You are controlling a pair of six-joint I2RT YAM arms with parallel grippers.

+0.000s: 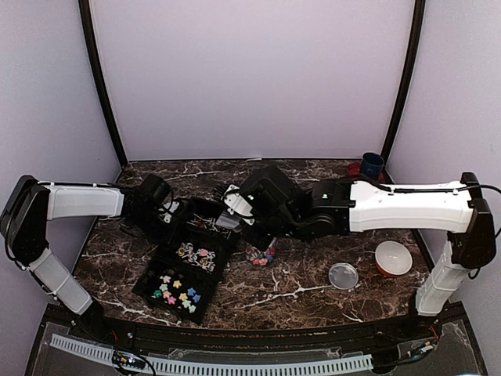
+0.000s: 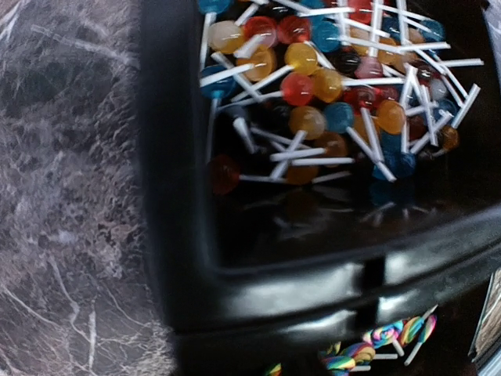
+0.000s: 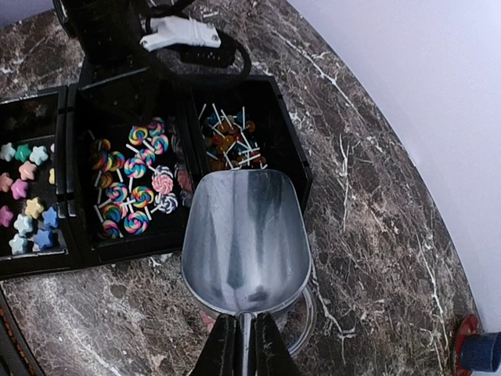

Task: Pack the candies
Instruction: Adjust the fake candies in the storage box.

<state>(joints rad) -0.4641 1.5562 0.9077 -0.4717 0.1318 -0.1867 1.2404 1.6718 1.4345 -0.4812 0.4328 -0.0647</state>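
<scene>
Our right gripper (image 3: 243, 350) grips the handle of the empty scoop (image 3: 245, 235), poised over the jar (image 1: 261, 255) just beside the tray (image 3: 301, 174), whose three compartments hold the candies (image 3: 133, 192). We should dip the scoop's lip low into one compartment and push shallowly, so sticks don't snag the tray's wall. How wide the left gripper (image 1: 166, 210) stands at the tray's far end, we cannot tell.

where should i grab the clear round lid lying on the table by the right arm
Probably by its rim, from straight above, gripping opposite edges. The clear round lid lies flat and low on the marble table, so a sideways approach would find little to pinch.
</scene>
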